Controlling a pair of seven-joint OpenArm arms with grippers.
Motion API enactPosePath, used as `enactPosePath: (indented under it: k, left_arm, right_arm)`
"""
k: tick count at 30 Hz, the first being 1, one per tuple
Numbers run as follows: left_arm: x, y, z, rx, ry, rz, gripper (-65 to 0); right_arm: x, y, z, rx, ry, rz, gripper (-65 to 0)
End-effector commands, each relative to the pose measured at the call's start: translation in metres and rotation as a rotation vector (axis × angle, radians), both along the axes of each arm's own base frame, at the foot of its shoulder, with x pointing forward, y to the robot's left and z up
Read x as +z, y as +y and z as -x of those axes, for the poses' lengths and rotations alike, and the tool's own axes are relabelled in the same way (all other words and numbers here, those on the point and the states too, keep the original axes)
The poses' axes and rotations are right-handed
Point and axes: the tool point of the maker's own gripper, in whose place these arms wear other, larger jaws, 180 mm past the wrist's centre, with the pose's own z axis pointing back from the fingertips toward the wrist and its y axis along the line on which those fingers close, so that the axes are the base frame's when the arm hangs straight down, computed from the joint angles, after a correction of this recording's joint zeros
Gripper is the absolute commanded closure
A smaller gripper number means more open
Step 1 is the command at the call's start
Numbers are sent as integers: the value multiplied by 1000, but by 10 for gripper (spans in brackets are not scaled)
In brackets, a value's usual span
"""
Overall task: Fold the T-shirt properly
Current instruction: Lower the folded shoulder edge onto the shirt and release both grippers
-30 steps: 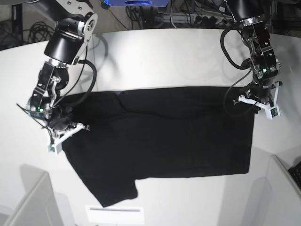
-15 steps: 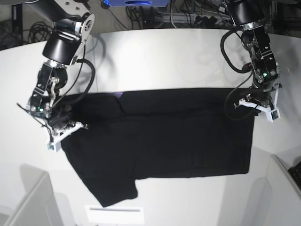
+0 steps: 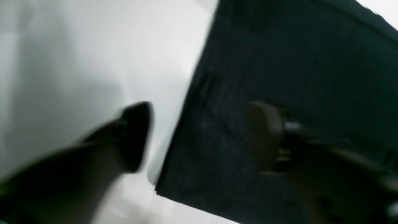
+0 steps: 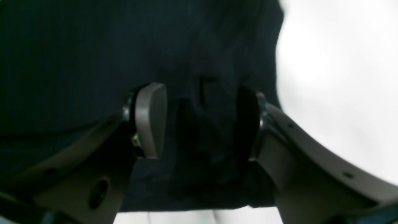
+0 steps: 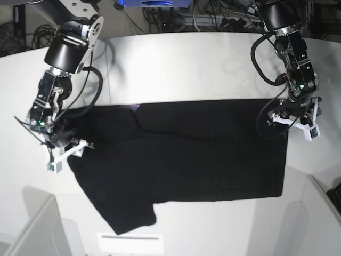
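Black T-shirt (image 5: 181, 154) flat on white table (image 5: 176, 64); left gripper (image 3: 199, 137) jaws apart, straddling its edge; right gripper (image 4: 199, 121) jaws apart over bunched cloth, nothing gripped

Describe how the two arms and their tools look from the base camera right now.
Both arms are black and silver, with black cables looping alongside. The left tool and right tool have white finger frames in the base view and each shows a small green light above it. Up close, the fingers look grey-brown with rounded pads.
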Motion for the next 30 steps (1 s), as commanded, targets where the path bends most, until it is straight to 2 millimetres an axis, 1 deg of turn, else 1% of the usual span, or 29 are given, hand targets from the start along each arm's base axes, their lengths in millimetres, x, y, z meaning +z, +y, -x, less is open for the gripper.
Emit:
enactPosePath:
  k: [1, 2, 4, 6, 7, 8, 10, 12, 14, 16, 18, 20, 23, 27, 30]
  left_arm:
    - [32, 10, -11, -12, -86, -60, -583]
    - [41, 9, -12, -20, -105, -74, -617]
    - [49, 9, -6, -24, -120, -92, -647]
    - [57, 15, 7, -8, -127, -116, -645]
    - [58, 20, 17, 10, -124, -126, -647]
    - [56, 22, 25, 21, -116, -125, -647]
    - [43, 23, 45, 45, -81, -111, -647]
    - [33, 25, 61, 35, -48, -110, -647]
    - [24, 28, 77, 24, -20, -103, -647]
    - [18, 30, 94, 20, -2, -97, -647]
    - [15, 34, 106, 20, 9, -97, -647]
    - [13, 38, 114, 26, 17, -95, -647]
    - [2, 43, 125, 25, 46, -82, -647]
    - [-10, 43, 131, 21, 73, -61, -647]
    - [-20, 44, 135, 31, 92, -40, -647]
  right_arm:
    - [22, -10, -8, -12, -84, 30, -338]
    - [30, -12, -5, -18, -121, 48, -338]
    - [43, -20, 6, -42, -174, 79, -338]
    - [52, -26, 19, -96, -206, 69, -338]
    - [54, -35, 27, -149, -216, 62, -338]
    - [52, -42, 36, -197, -213, 50, -338]
    - [43, -58, 55, -301, -186, 33, -338]
    - [34, -70, 70, -361, -161, 23, -339]
    - [25, -77, 81, -393, -137, 20, -341]
    - [12, -77, 90, -423, -106, -10, -344]
    - [1, -81, 99, -466, -82, -38, -345]
    - [-7, -79, 98, -477, -71, -71, -345]
    - [-22, -66, 93, -476, -66, -190, -345]
    - [-32, -67, 90, -486, -65, -278, -342]
    - [-40, -68, 90, -488, -47, -296, -342]
